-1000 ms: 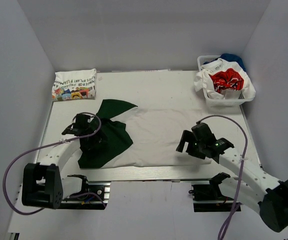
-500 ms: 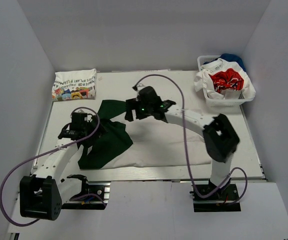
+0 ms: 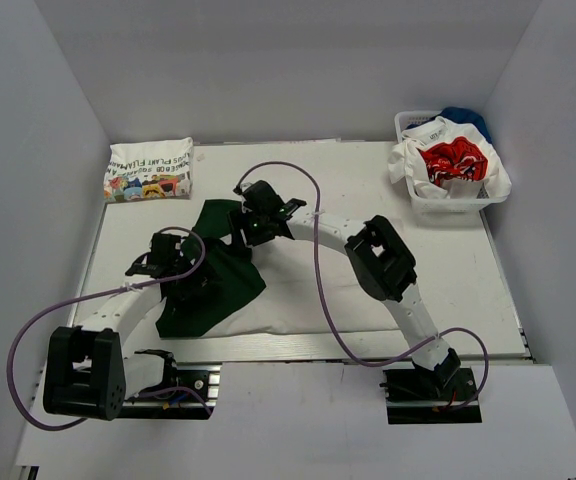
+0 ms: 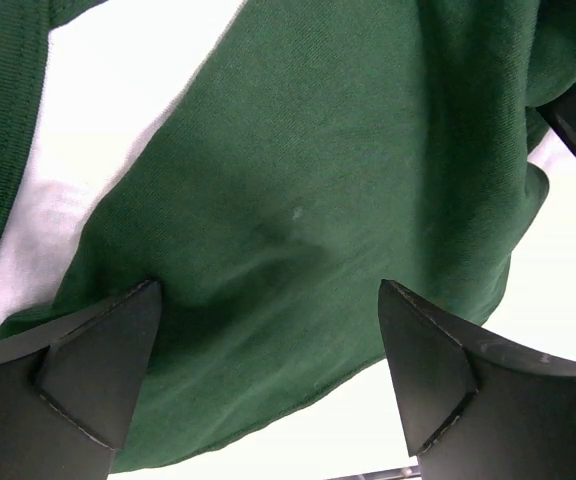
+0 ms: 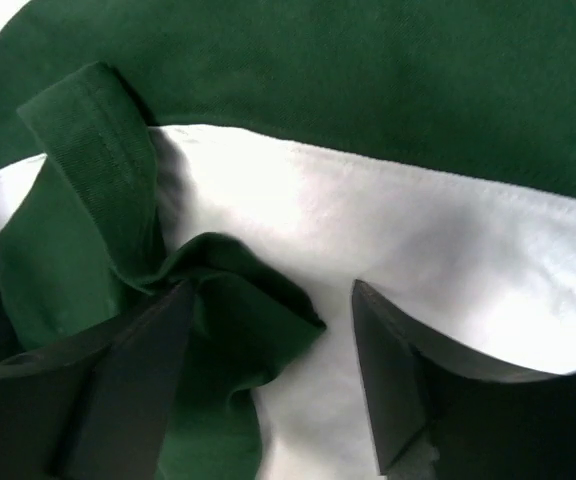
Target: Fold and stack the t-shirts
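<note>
The white t-shirt with dark green parts (image 3: 308, 280) lies spread over the middle of the white table (image 3: 368, 190), its green left side rumpled and both grippers down on that side. The right gripper (image 3: 248, 232) hangs over the shirt's upper green part. In its wrist view its jaws stand apart and unclamped, with a bunched dark green fold (image 5: 218, 290) between the fingers, against the inner face of the left finger (image 5: 118, 390), and white cloth in front of the right one. Beyond the fingertips a green band (image 5: 98, 170) stands up in a loop. The left gripper (image 3: 190, 285) is just nearer the bases, over the lower green panel. Its fingers (image 4: 98, 360) are spread wide and released, with smooth green cloth between and beyond them and nothing pinched. Well beyond both grippers, a folded t-shirt with colourful print (image 3: 149, 170) lies at the table's far left corner, and a white basket (image 3: 448, 206) at the far right corner holds more t-shirts, a red-printed one (image 3: 453, 160) on top.
</note>
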Action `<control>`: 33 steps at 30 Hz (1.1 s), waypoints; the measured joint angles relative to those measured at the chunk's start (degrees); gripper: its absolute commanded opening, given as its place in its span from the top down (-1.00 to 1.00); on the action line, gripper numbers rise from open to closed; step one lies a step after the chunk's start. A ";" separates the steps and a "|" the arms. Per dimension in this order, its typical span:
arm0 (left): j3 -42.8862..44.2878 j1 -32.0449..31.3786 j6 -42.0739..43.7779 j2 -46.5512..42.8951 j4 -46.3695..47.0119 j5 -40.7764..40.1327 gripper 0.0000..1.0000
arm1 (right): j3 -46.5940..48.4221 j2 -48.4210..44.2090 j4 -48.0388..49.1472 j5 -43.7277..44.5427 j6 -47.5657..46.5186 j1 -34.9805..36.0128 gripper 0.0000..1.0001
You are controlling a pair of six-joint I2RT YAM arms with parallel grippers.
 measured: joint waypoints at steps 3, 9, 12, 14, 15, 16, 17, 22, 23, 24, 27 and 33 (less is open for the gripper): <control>-0.46 0.00 -0.13 -0.42 0.52 -0.04 -1.00 | -0.55 -0.07 0.13 0.17 0.70 0.20 -0.26; -0.63 0.00 -0.50 -0.57 0.85 -0.39 -1.00 | -3.45 -1.03 1.22 -0.04 2.03 0.22 0.12; -0.63 0.00 -0.57 -0.57 0.83 -0.46 -1.00 | -3.74 -1.05 1.29 -0.11 2.36 0.28 0.58; -0.63 0.00 -0.68 -0.57 0.83 -0.57 -1.00 | -3.80 -1.05 0.98 -0.13 2.56 0.39 0.98; -0.63 0.00 -0.68 -0.61 0.81 -0.61 -1.00 | -3.80 -1.07 0.94 -0.15 2.62 0.46 1.00; -0.63 0.02 -0.70 -0.66 0.76 -0.72 -1.00 | -3.80 -1.16 0.90 -0.17 2.67 0.50 1.00; -0.63 0.02 -0.70 -0.68 0.76 -0.83 -1.00 | -3.80 -1.18 0.83 -0.17 2.75 0.52 1.00; -0.63 0.02 -0.76 -0.68 0.70 -1.09 -1.00 | -5.38 -3.56 0.87 1.27 2.80 0.61 1.00; -0.63 0.02 -0.76 -0.68 0.70 -1.11 -1.00 | -5.88 -4.44 0.87 2.03 2.80 0.61 1.00; -0.63 0.02 -0.76 -0.68 0.70 -1.11 -1.00 | -6.43 -5.38 0.94 2.99 2.80 0.61 1.00; -0.63 0.02 -0.81 -0.68 0.70 -1.14 -1.00 | -6.93 -7.89 0.90 6.56 2.80 0.61 1.00; -0.63 0.02 -1.16 -0.70 0.61 -1.40 -1.00 | -6.95 -10.27 -0.55 14.51 4.11 0.61 1.00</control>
